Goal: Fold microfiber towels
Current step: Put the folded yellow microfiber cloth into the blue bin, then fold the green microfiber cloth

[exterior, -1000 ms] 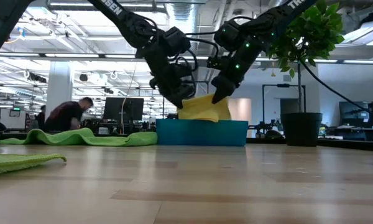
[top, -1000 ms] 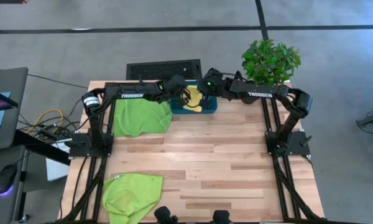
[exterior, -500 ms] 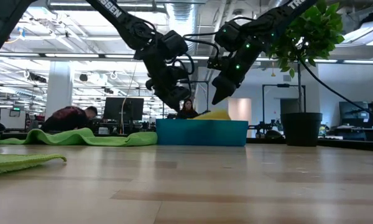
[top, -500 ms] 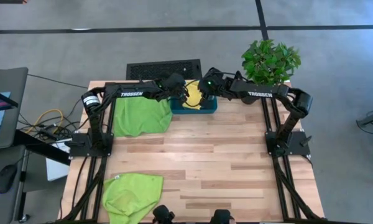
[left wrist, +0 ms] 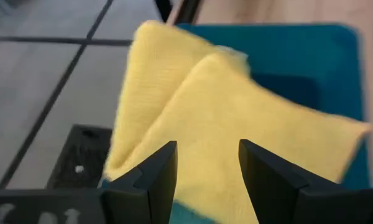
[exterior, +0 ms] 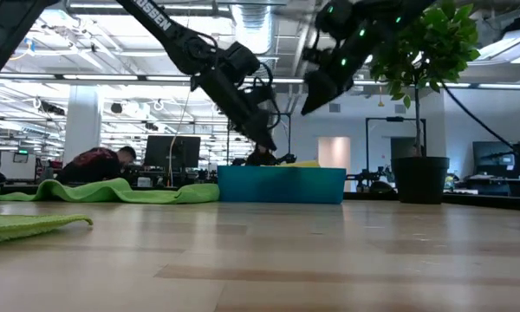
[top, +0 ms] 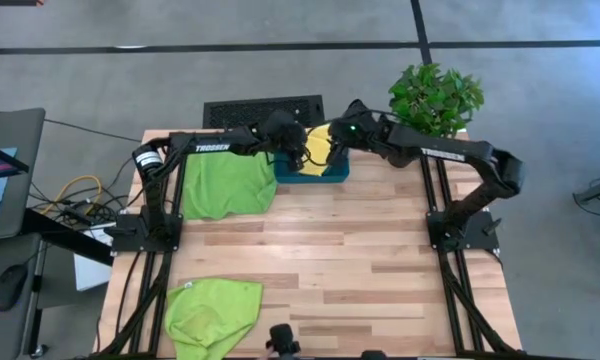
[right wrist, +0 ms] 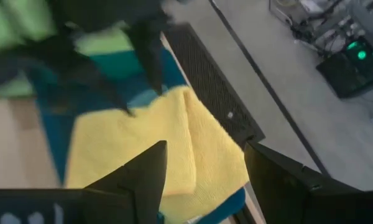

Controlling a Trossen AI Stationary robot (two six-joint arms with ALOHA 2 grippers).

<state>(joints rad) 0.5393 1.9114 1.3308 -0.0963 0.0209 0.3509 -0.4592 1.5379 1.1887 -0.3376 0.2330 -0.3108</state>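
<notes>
Two green towels [top: 227,185], one yellow towel [top: 320,146], one bin [top: 338,170]

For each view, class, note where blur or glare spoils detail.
Right wrist view: the left gripper is smeared by blur; left wrist view: the yellow towel is slightly soft; low view: bright ceiling lights glare behind; high view: evenly lit and sharp.

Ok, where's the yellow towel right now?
The yellow towel lies in the teal bin at the table's far edge, between the open left gripper and right gripper.

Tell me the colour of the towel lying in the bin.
Yellow; the towel shows best in the left wrist view.
</notes>
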